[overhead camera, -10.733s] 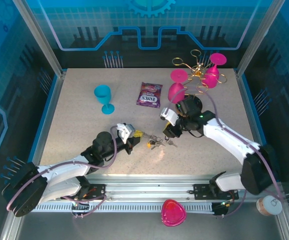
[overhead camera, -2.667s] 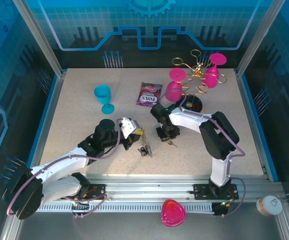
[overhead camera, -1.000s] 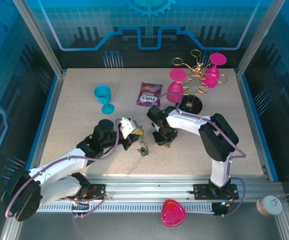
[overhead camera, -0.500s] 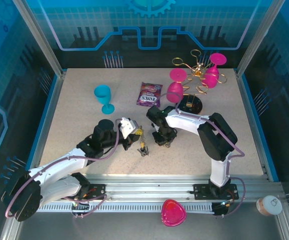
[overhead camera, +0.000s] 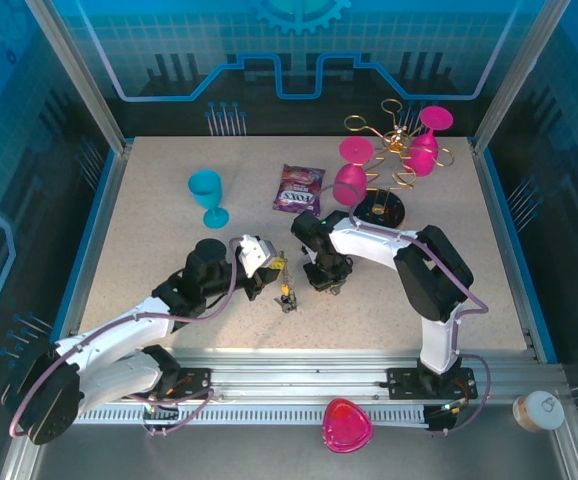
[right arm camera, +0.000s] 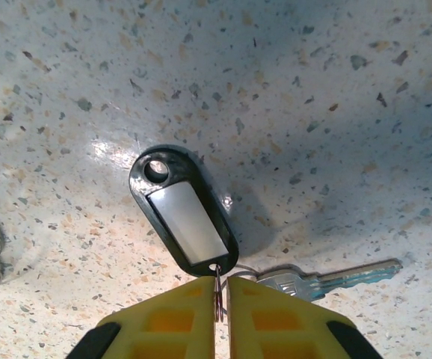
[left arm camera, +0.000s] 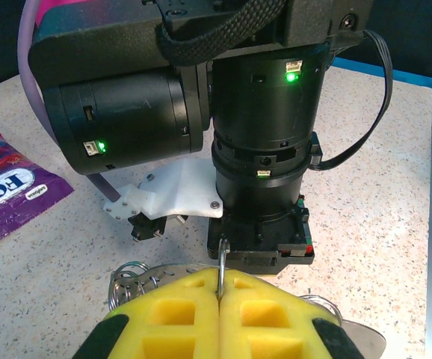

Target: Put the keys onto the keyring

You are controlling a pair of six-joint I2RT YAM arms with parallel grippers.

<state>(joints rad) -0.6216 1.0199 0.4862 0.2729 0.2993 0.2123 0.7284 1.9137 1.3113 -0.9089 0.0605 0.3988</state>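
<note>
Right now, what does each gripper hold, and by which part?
The left gripper pinches the keyring by its thin wire, upright between the pads. The right gripper holds nothing yet; it is closing around the small ring that joins a black tag and a key.

Bright overhead light; white glare on the tabletop (right arm camera: 104, 149); close yellow pads (left arm camera: 179, 321) slightly soft; blue-tinted surroundings.

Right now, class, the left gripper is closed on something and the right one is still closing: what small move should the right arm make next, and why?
Probably finish closing the right gripper, then lift it slightly and ease it toward the left gripper. It is still closing around the small loop joining the black tag and key, both lying on the table; the left gripper clamps the keyring upright.
</note>
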